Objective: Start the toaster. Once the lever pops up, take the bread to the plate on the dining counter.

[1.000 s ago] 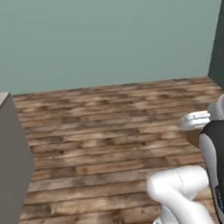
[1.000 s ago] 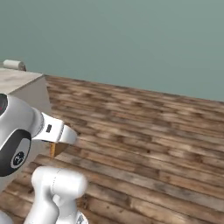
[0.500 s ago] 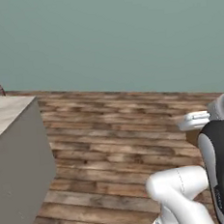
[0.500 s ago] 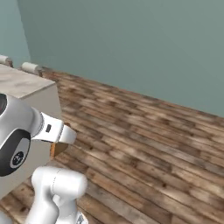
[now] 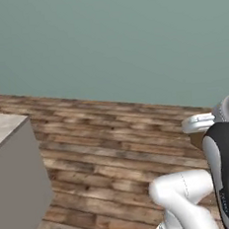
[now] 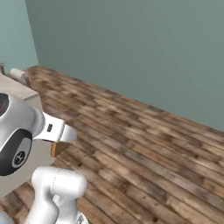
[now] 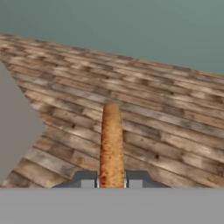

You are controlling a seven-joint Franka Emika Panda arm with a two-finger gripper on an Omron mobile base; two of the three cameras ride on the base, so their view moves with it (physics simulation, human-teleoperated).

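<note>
Bread (image 7: 111,146) stands edge-on between the two dark fingertips in the hand view, a thin golden-brown slice rising from the gripper (image 7: 111,181) toward the middle of the picture, with the jaws closed narrow against its two flat faces. Left of it in that view lies a plain grey slab, the side of a counter (image 7: 15,127), and beyond and to the right runs the brown plank floor (image 7: 175,113) up to a teal wall (image 7: 131,26). In the left base view a marbled counter top (image 5: 4,129) with a grey side sits at the left edge, the wooden floor spreads across the middle, and the white arm (image 5: 183,194) rises at the lower right, folded back on itself with a dark-shelled link upright beside it; the white hand reaches leftward at mid-height from the right edge, and a small brown corner of the slice (image 5: 198,140) shows just beneath it. In the right base view the arm's large rounded joint sits at the left edge with the hand (image 6: 57,131) pointing right and slightly down, held well above the floor, and a brown sliver of the toast (image 6: 56,148) hangs under it. A pale counter corner (image 6: 17,92) with a roll-like stool back beyond it lies behind the joint at far left.
</note>
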